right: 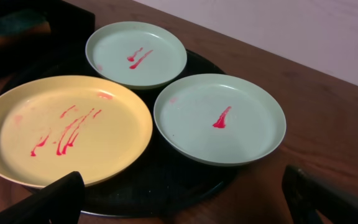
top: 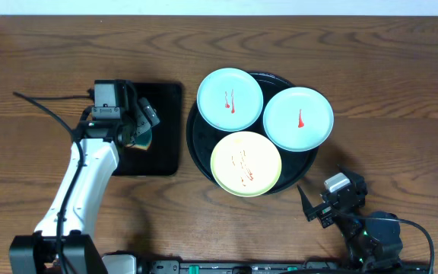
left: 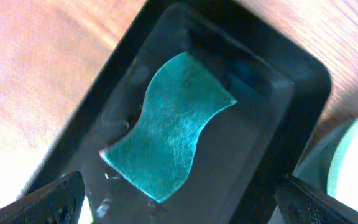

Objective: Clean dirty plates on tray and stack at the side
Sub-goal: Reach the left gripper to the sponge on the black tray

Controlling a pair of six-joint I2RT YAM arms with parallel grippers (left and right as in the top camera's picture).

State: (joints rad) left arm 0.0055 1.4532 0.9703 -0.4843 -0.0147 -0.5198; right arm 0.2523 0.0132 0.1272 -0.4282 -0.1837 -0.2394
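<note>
Above the sponge (left: 173, 127) in the small tray (left: 253, 155), the left jaws are held wide for grasping; the right jaws are spread too.

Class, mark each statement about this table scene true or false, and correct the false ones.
1. All three plates lie on the round tray. True.
2. The yellow plate is clean. False: it bears red streaks.
3. A green sponge lies in the rectangular tray. True.
4. The left tool grips the sponge. False: it is open above the sponge, not gripping it.
5. The right tool is open and holds nothing. True.
</note>
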